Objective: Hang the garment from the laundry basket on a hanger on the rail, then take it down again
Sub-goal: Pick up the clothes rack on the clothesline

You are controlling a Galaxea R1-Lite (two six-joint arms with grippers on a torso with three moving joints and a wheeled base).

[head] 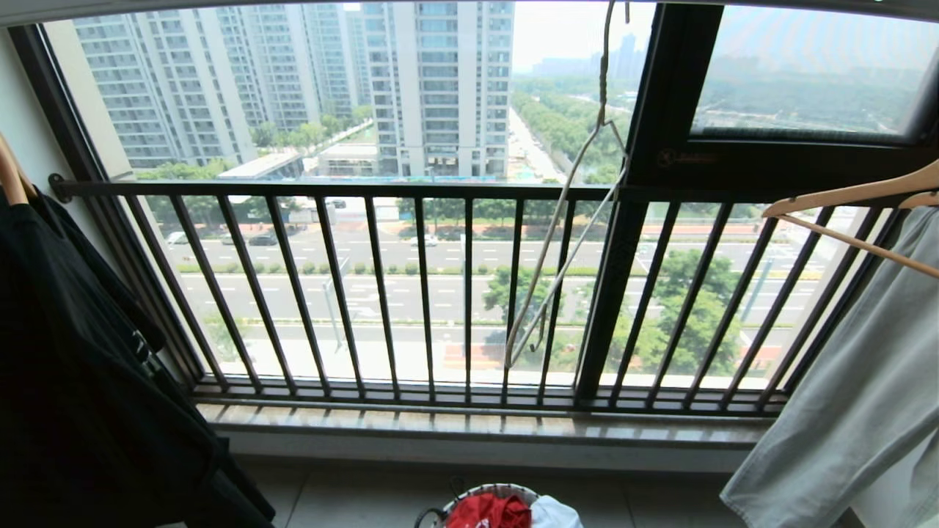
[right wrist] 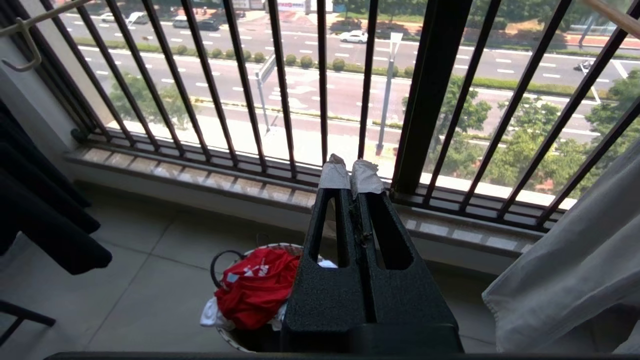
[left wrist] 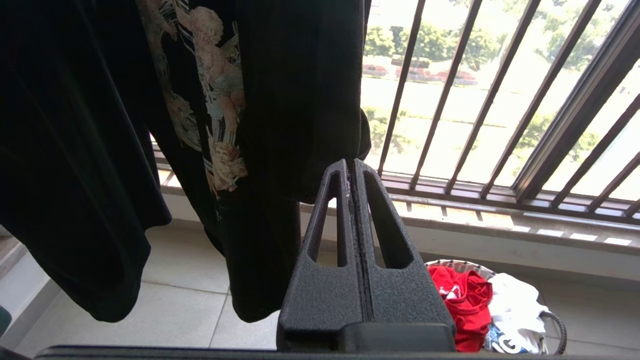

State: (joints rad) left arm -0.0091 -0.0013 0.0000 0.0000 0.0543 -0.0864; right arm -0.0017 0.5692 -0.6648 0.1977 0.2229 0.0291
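The red shirt (right wrist: 255, 287) lies bunched in the basket (right wrist: 222, 260) on the floor beside a white shirt (left wrist: 515, 300), both grippers (left wrist: 351, 167) (right wrist: 351, 170) pressed together and empty above, so a grab could snag both garments.

1 wire hanger (head: 565, 220), 3 wooden hangers (head: 851, 198), 1 basket (right wrist: 235, 336), 2 tools (right wrist: 351, 175)
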